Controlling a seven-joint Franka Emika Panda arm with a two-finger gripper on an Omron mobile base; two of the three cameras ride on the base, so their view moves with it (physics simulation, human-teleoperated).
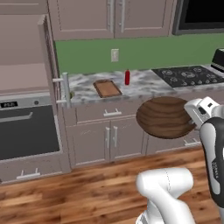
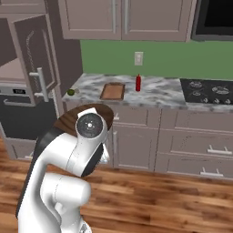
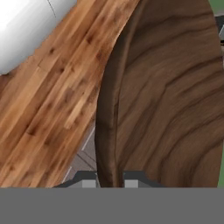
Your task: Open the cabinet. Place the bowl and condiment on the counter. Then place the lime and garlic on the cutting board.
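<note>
My gripper is shut on the rim of the wide dark-brown wooden bowl, which it holds tilted in the air in front of the lower drawers, below counter height. In the right base view my arm covers most of the bowl. The red condiment bottle stands upright on the marble counter, just right of the cutting board, which lies bare. The tall cabinet's door stands swung open with its bar handle outward. The lime rests at the counter's left end. The garlic is out of view.
A black cooktop takes up the counter's right part. An oven sits under the open cabinet at the left. Wall cabinets hang above the green backsplash. Wooden floor lies under the bowl and arm.
</note>
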